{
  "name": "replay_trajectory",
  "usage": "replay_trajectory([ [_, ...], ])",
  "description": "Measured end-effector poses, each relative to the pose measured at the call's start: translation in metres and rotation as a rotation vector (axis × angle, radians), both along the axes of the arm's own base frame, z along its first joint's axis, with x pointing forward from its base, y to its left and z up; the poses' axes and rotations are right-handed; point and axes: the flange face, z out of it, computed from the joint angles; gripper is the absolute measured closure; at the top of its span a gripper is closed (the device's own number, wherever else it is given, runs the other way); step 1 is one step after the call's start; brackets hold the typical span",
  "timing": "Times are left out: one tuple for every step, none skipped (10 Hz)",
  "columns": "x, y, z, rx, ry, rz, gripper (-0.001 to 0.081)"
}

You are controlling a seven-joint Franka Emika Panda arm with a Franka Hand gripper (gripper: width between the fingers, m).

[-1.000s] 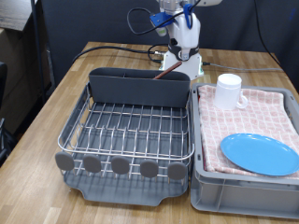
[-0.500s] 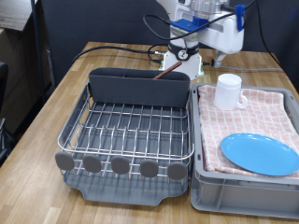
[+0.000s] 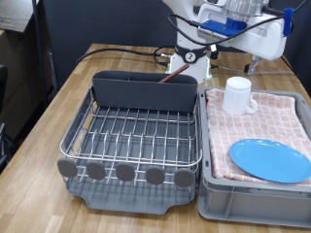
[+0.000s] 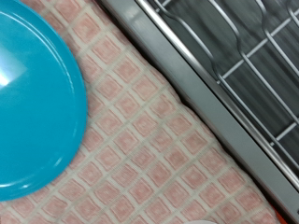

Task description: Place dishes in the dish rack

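- No readable text, label, brand, number or sign shows in either view, apart from a '2' on the robot.
- The dish rack (image 3: 136,136), white mug (image 3: 238,94) and light-blue plate (image 3: 271,159) bear no markings that can be made out.
- The pink checked cloth (image 4: 159,159) carries only its woven pattern.

Even, bright overhead light w/ soft shadows; wrist view slightly motion-blurred, pale glare patch on round light-blue plate (image 4: 33,98), silver wire dish rack (image 4: 243,65) soft, out of focus.
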Motion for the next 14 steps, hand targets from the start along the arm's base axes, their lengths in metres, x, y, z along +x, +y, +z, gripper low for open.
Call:
replay_trajectory([
  [0.003, 0.002, 0.002, -0.005, -0.027, 0.016, 0.0003],
  [0.007, 0.007, 0.005, -0.015, -0.046, 0.035, 0.0003],
  [0.012, 0.012, 0.009, -0.021, -0.057, 0.05, 0.0003],
  [0.019, 0.018, 0.013, -0.016, -0.065, 0.051, 0.0003],
  [0.026, 0.022, 0.016, -0.009, -0.083, 0.048, 0.0003],
  [0.031, 0.025, 0.015, 0.01, -0.109, 0.047, 0.0003],
  [0.035, 0.027, 0.01, 0.033, -0.131, 0.043, 0.0003],
  [0.038, 0.028, 0.002, 0.052, -0.146, 0.039, 0.0003],
  [0.04, 0.029, -0.009, 0.074, -0.16, 0.033, 0.0003],
  [0.041, 0.03, -0.022, 0.097, -0.175, 0.028, 0.0003],
  [0.042, 0.029, -0.036, 0.122, -0.185, 0.023, 0.0003],
  [0.041, 0.029, -0.05, 0.144, -0.198, 0.023, 0.0003],
  [0.04, 0.028, -0.063, 0.161, -0.212, 0.026, 0.0003],
  [0.037, 0.028, -0.075, 0.179, -0.215, 0.026, 0.0003],
])
